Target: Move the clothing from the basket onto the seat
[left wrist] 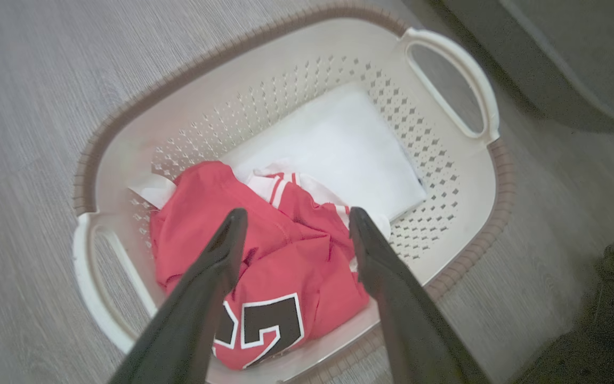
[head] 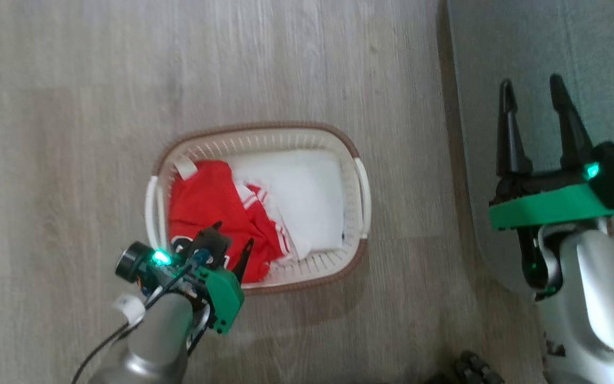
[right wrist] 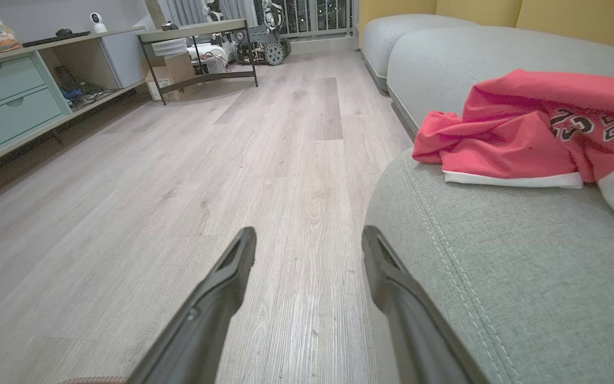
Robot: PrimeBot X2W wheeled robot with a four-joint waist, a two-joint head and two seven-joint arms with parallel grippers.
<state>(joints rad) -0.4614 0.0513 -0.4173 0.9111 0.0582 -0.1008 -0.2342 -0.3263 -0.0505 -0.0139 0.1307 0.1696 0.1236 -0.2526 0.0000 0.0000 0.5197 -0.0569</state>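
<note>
Red jersey (head: 205,205) crumpled in laundry basket (head: 253,128), centre frame: soft, light, limp. Left hand (left wrist: 295,213) spread wide just above; best pinched at raised fold near number print (left wrist: 269,325). Right hand (head: 533,88) likewise spread, empty, by seat (head: 552,37), right edge.

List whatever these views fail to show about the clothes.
Red jersey in the basket: number print partly covered by the left hand, left wrist view.
White pad: one end buried under that jersey, left wrist view.
Second jersey on the sofa: cut off by the right edge, right wrist view.
</note>
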